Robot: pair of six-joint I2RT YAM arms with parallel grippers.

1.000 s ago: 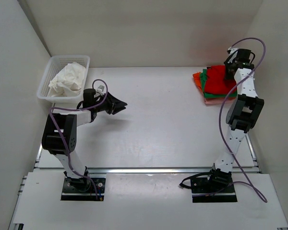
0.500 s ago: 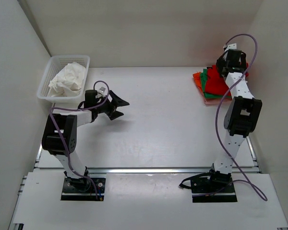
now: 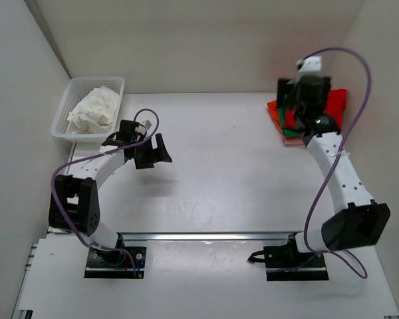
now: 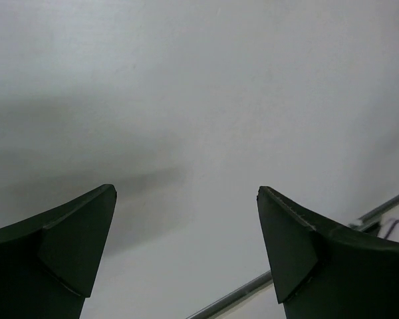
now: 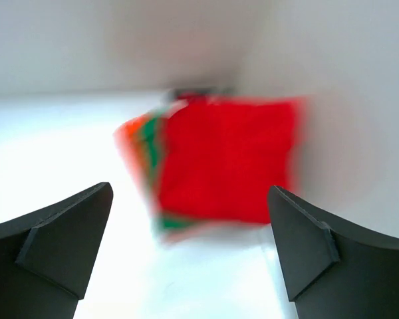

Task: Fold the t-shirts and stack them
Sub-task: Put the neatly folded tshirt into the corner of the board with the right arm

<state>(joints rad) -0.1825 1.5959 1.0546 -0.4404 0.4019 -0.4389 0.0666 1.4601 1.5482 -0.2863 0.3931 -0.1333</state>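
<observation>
- Letting go is the big change: a second back the right jaws were nearly shut and low on the pile at the upper right of the overhead view. Now they're pulled up and back, spread wide with nothing between them.
- The bright red folded cloth t-shirt (image 5: 229, 159) lies on top of the stack. The orange folded t-shirt (image 3: 272, 111) and green folded t-shirt (image 3: 291, 129) poke out at its left, with a sliver of pale pink folded t-shirt (image 3: 292, 138) along the lower edge. The wrist view is blurry, so I can't say how neat it is.
- The left jaws opened up over that same second too. They hang wide and empty over the bare white tabletop (image 3: 219, 173), centre-left of the overhead view.
- My read: the red one counts as stacked, so that step looks done.
- The white plastic mesh basket (image 3: 96, 79) at upper left holds a crumpled white cloth (image 3: 92, 111). It's probably next in line, but I can't tell if it's a shirt.
- No brands, labels or readable writing anywhere.
</observation>
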